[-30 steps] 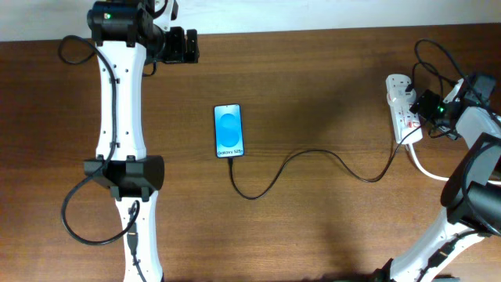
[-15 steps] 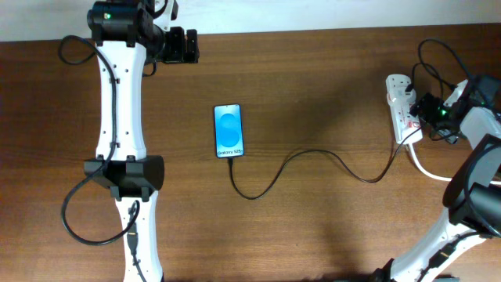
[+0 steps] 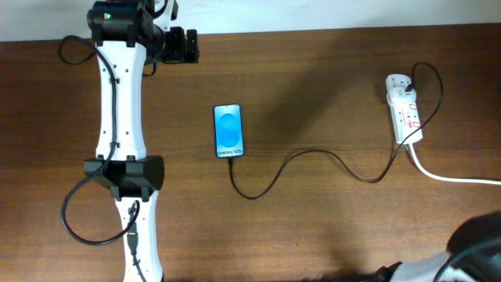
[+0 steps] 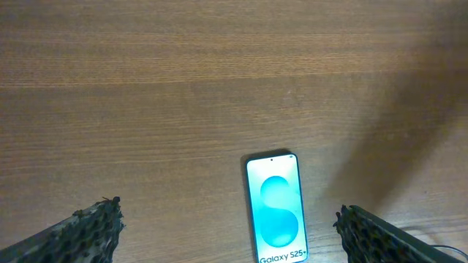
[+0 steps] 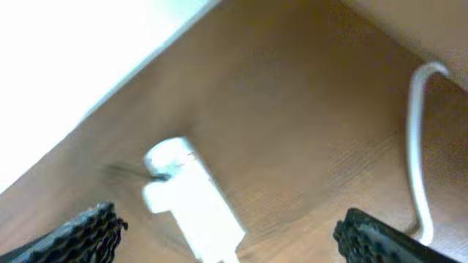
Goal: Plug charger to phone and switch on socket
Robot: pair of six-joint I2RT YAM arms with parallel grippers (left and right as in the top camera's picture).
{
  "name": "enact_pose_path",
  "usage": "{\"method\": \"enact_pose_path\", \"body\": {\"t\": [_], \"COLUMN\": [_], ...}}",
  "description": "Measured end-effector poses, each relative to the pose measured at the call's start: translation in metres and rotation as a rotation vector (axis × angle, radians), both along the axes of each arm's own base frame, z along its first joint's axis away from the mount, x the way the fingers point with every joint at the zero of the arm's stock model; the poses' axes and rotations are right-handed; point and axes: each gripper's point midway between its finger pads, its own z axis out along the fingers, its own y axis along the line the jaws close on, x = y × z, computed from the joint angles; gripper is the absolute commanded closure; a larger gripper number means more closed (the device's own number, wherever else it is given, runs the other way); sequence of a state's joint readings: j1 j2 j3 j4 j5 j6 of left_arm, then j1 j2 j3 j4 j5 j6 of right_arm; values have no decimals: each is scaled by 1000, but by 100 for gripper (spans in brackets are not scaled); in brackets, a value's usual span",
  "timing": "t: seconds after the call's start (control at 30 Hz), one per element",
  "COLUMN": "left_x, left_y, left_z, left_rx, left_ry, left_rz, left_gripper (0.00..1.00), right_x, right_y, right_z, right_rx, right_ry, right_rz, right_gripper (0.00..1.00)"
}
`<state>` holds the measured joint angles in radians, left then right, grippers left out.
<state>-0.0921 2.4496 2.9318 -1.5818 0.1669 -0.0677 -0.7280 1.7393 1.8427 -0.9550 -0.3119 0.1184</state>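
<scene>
A dark brown wood-grain table fills almost the whole overhead view, its grain running left to right. Beyond its far edge lies a pale off-white strip, brightly lit. A faint diagonal shadow darkens the wood right of centre.

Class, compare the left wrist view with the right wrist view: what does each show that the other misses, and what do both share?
Only the left wrist view shows the phone, screen lit, lying flat ahead of the left pincer. Only the right wrist view shows the socket and its white cord, both blurred, ahead of the right pincer. Both show the brown table and a pincer with fingers wide apart, holding nothing.
</scene>
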Motion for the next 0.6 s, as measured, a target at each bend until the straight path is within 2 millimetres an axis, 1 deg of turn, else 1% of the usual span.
{"method": "enact_pose_path", "body": {"t": [0.03, 0.1, 0.13, 0.17, 0.23, 0.3, 0.33, 0.37, 0.4, 0.47, 0.5, 0.53, 0.6], "left_x": [0, 0, 0, 0, 0, 0, 0, 0, 0, 0, 0, 0, 0], "left_y": [0, 0, 0, 0, 0, 0, 0, 0, 0, 0, 0, 0, 0], "left_z": [0, 0, 0, 0, 0, 0, 0, 0, 0, 0, 0, 0, 0], "left_rx": [0, 0, 0, 0, 0, 0, 0, 0, 0, 0, 0, 0, 0], "left_ry": [0, 0, 0, 0, 0, 0, 0, 0, 0, 0, 0, 0, 0], "left_rz": [0, 0, 0, 0, 0, 0, 0, 0, 0, 0, 0, 0, 0], "left_gripper": [1, 1, 1, 1, 1, 1, 1, 1, 1, 1, 1, 1, 1], "right_x": [-1, -4, -10, -14, -30, -46, -57, -70, -82, -102, -108, -114, -119], "right_y": [20, 51, 74, 87, 121, 145, 160, 173, 182, 195, 199, 203, 206], "right_z": [22, 49, 65, 75, 95, 106, 112, 116, 115, 117, 118, 120, 118], "right_rx": [-14, -25, -28, -33, -44, -48, -47, -41, -26, -15, -15, -17, -6], "right_ry": [-42, -96, -122, -138, -163, -170, -173, -169, -152, -138, -137, -140, -129], "right_rz": [46, 116, 161, 187, 252, 292, 313, 328, 335, 342, 343, 344, 344], "right_gripper": [2, 2, 2, 1, 2, 2, 2, 2, 2, 2, 2, 2, 2]}}
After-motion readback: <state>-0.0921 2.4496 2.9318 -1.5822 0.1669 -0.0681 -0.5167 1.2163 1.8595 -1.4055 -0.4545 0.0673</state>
